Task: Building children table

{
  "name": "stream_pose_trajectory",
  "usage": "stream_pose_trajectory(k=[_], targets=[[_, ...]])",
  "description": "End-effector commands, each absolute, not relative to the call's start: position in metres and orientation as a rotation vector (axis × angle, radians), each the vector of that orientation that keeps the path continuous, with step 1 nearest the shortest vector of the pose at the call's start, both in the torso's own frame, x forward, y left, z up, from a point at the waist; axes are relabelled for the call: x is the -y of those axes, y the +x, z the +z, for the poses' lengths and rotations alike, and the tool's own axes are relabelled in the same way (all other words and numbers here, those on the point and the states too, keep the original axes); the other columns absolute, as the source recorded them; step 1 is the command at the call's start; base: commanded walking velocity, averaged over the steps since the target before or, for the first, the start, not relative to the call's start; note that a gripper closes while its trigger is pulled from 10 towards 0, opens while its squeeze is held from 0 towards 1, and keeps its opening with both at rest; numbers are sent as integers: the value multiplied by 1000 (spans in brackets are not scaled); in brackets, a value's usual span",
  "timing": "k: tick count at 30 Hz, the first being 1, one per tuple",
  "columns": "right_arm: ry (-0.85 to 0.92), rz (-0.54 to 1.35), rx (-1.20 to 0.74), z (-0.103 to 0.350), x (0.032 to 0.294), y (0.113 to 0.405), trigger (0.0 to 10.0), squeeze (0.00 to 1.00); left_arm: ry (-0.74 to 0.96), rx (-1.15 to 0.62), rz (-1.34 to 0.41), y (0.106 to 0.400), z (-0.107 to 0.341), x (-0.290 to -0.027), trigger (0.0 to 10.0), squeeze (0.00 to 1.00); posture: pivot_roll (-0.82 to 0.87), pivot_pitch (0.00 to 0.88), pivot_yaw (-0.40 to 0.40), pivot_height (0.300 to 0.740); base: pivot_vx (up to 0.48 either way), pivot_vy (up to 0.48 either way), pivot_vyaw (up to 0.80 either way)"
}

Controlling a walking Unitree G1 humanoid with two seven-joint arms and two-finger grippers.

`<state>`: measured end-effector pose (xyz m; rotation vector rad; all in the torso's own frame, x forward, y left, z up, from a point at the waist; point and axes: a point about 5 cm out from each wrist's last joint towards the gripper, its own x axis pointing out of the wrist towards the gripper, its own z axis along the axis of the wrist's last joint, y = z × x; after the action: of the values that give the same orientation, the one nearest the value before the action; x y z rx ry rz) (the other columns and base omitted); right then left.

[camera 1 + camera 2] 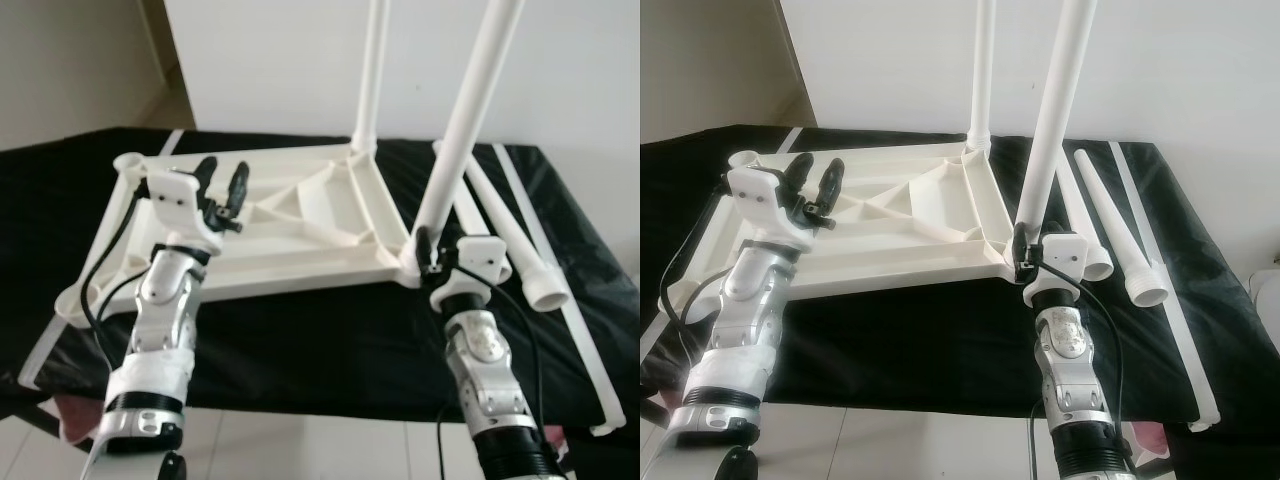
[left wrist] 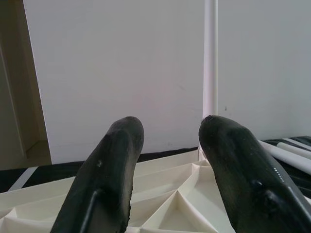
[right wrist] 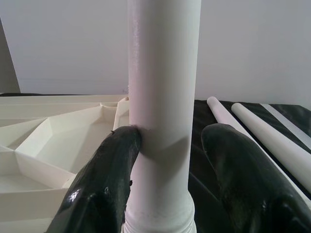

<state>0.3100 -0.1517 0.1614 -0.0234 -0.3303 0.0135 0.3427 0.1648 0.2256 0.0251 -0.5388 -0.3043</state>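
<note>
Tabletop [image 1: 300, 225] of white plastic is lying upside down on a black cloth [image 1: 320, 340], its ribbed underside facing up and showing shallow triangular cells (all of them are holding nothing, as far as the views show). At the tabletop's far corner a white leg [image 1: 372, 70] is standing upright in its socket. At the tabletop's near corner on the robot's right, a second leg [image 1: 465, 120] is rising at a slight tilt from its socket, its threaded base sitting at the corner. The right gripper [image 1: 428, 250] is reaching to the base of this near leg; in the right wrist view the leg [image 3: 163, 111] is standing between the two black fingers [image 3: 109, 179], one finger touching it and the other standing a little apart, so the jaws are partly open around the leg rather than clamped. The left gripper [image 1: 222, 190] is hovering over the tabletop's left half, near its left edge, with its fingers [image 2: 112, 170] spread apart and holding nothing; beyond them the far leg [image 2: 210, 58] is showing against the white wall [image 1: 280, 60]. To the right of the tabletop, two loose legs [image 1: 520, 250] are lying side by side on the cloth, with a thin white strip [image 1: 560, 290] lying just beyond them.
</note>
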Motion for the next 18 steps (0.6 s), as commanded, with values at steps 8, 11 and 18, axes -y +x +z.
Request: stream_pose_trajectory(k=[8, 11, 18], targets=[[-21, 16, 341, 164, 153, 311, 10000, 0, 41, 549, -331, 341, 226, -164, 0, 0, -90, 55, -9, 740, 0, 0, 0], [-21, 18, 341, 164, 153, 311, 10000, 0, 43, 544, -330, 341, 225, -164, 0, 0, -89, 55, -9, 740, 0, 0, 0], [-19, 24, 338, 163, 151, 311, 10000, 0, 50, 512, -323, 342, 216, -166, 0, 0, -85, 52, -10, 740, 0, 0, 0]])
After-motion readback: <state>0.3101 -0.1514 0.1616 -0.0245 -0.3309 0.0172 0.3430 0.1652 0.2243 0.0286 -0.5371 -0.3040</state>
